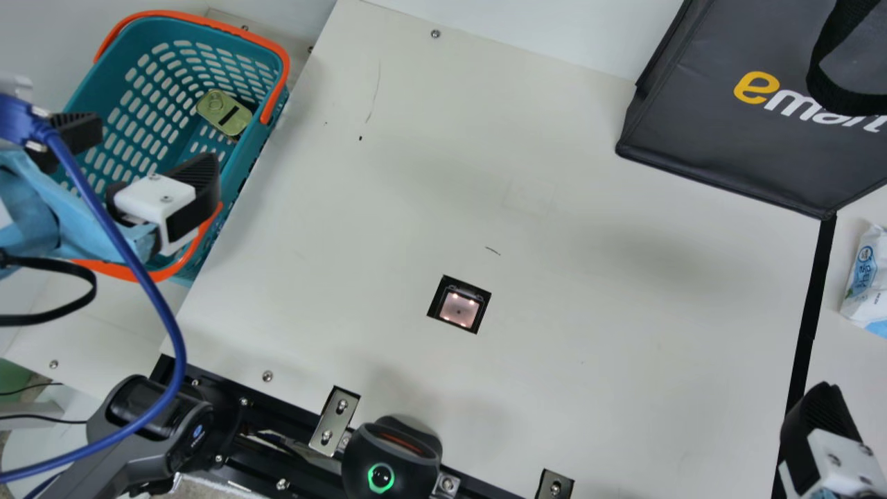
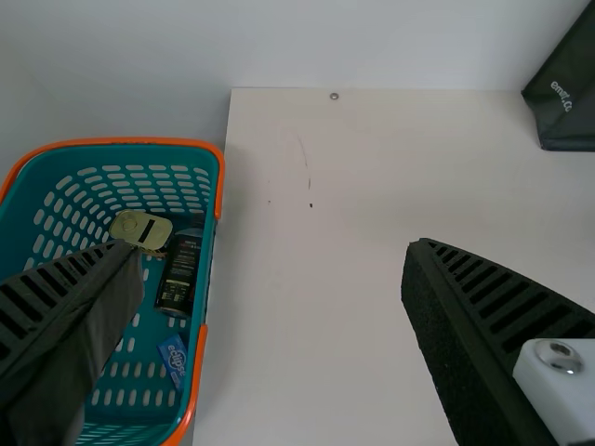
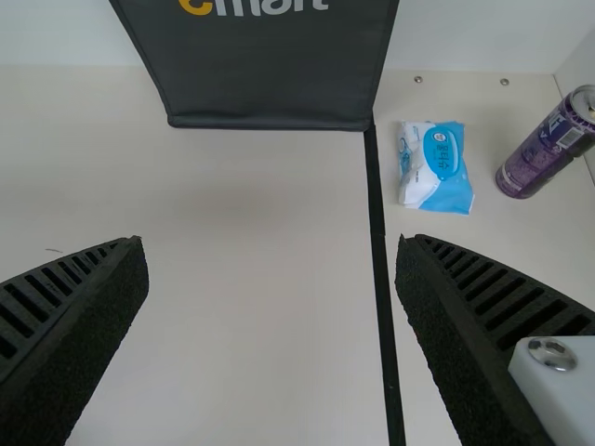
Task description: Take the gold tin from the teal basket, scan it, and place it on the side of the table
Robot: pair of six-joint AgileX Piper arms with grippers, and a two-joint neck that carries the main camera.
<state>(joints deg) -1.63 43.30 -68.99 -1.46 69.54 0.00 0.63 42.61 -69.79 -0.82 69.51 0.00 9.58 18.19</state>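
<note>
Cream table, bag far right, can beside gold tin in teal basket, left gripper + right gripper jaws apart

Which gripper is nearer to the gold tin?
Left. The left gripper hovers over the teal basket holding the gold tin; the right gripper is far across the table.
</note>
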